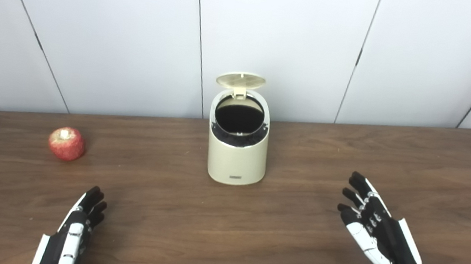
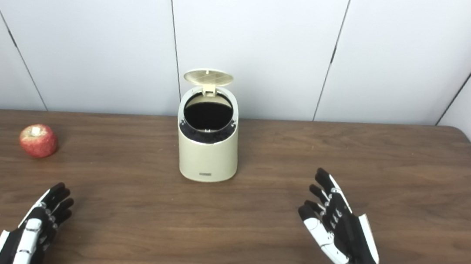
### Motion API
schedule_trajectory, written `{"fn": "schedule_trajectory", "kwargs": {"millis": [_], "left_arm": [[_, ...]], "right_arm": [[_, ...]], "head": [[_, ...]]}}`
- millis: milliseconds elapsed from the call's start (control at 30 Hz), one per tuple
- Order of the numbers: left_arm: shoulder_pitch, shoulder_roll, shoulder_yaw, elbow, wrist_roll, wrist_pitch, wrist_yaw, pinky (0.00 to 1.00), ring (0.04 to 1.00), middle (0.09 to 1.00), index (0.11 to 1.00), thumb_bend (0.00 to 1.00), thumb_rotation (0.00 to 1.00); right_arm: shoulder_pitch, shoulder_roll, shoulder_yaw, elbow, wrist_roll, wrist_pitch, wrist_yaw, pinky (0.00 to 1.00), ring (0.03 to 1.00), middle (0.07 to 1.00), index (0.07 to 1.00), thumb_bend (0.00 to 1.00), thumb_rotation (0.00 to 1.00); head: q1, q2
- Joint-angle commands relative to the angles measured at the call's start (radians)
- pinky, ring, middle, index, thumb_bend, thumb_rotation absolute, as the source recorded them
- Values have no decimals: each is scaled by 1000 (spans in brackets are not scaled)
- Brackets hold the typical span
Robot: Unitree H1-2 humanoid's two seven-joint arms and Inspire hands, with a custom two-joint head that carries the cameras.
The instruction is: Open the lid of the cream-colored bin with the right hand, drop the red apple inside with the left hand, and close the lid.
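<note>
The cream-colored bin [image 1: 237,158] stands upright at the middle of the table, its round lid [image 1: 241,80] flipped up at the back and the dark inside showing. A red apple [image 1: 66,143] rests on the table far to the bin's left. My left hand [image 1: 76,229] hovers open near the front edge, below and a little right of the apple, touching nothing. My right hand [image 1: 375,234] is open too, fingers spread, to the front right of the bin and well apart from it.
The brown wooden table [image 1: 250,238] runs across the whole view, with its rounded right corner at the far right. White wall panels stand close behind the bin.
</note>
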Motion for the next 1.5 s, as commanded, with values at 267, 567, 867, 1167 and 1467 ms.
{"fn": "schedule_trajectory", "kwargs": {"millis": [267, 567, 867, 1167, 1467], "left_arm": [[113, -30, -18, -30, 22, -46, 16, 872, 890, 909, 920, 543, 730], [118, -53, -61, 0, 62, -75, 38, 838, 873, 883, 906, 588, 697], [116, -68, -101, 35, 105, -148, 66, 812, 865, 880, 910, 552, 720], [111, -83, -138, 56, 146, -172, 107, 814, 863, 875, 897, 575, 701], [116, -104, -180, 8, 194, -124, 168, 734, 848, 884, 924, 586, 602]], "right_arm": [[90, 1, -11, 16, -5, -142, -19, 818, 898, 927, 916, 676, 468], [81, -40, -49, 74, 30, -195, 11, 829, 903, 939, 933, 607, 416], [76, -32, -72, 75, 105, -150, 36, 848, 917, 949, 932, 550, 454], [69, -60, -84, 84, 129, -143, 57, 844, 922, 954, 944, 488, 438], [55, -56, -114, 108, 73, -139, 40, 767, 850, 907, 897, 631, 507]], "head": [[121, 14], [302, -10], [360, -31], [480, -58], [543, -83]]}}
